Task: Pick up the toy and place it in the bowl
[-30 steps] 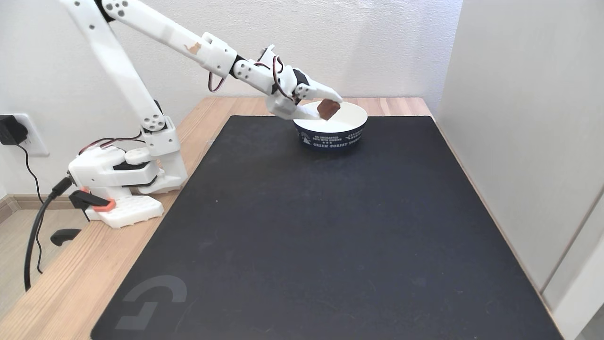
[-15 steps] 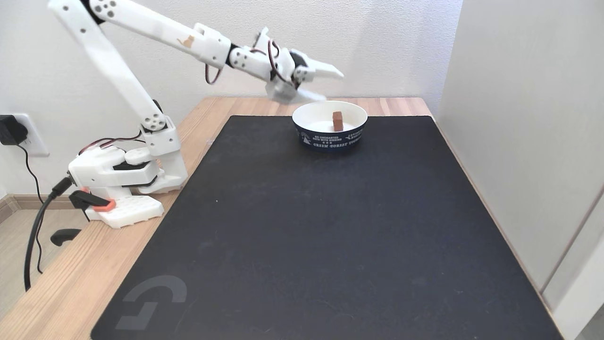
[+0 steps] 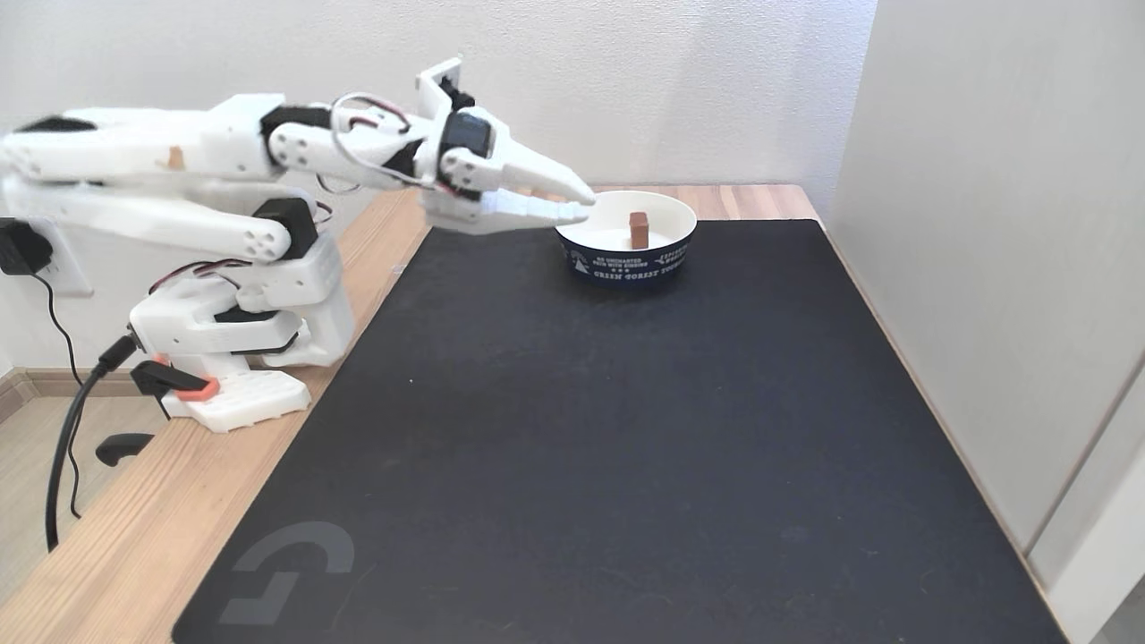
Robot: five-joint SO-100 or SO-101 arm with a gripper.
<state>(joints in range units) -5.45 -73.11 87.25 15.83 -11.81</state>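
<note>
- Toy [image 3: 638, 230] stands upright in the bowl [image 3: 626, 259]; we reckon it's light, stiff, easiest pinched across its flat sides.
- Hand [image 3: 583, 202] empty, nearly closed.

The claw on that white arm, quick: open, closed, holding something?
Gripper: nearly closed and empty; the toy stands in the bowl.

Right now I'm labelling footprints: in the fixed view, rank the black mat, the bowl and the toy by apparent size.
1. Black mat, by far the largest.
2. Bowl.
3. Toy, the smallest, standing inside the bowl.
The gaps are clear, so nearness to the camera doesn't change the order.
</note>
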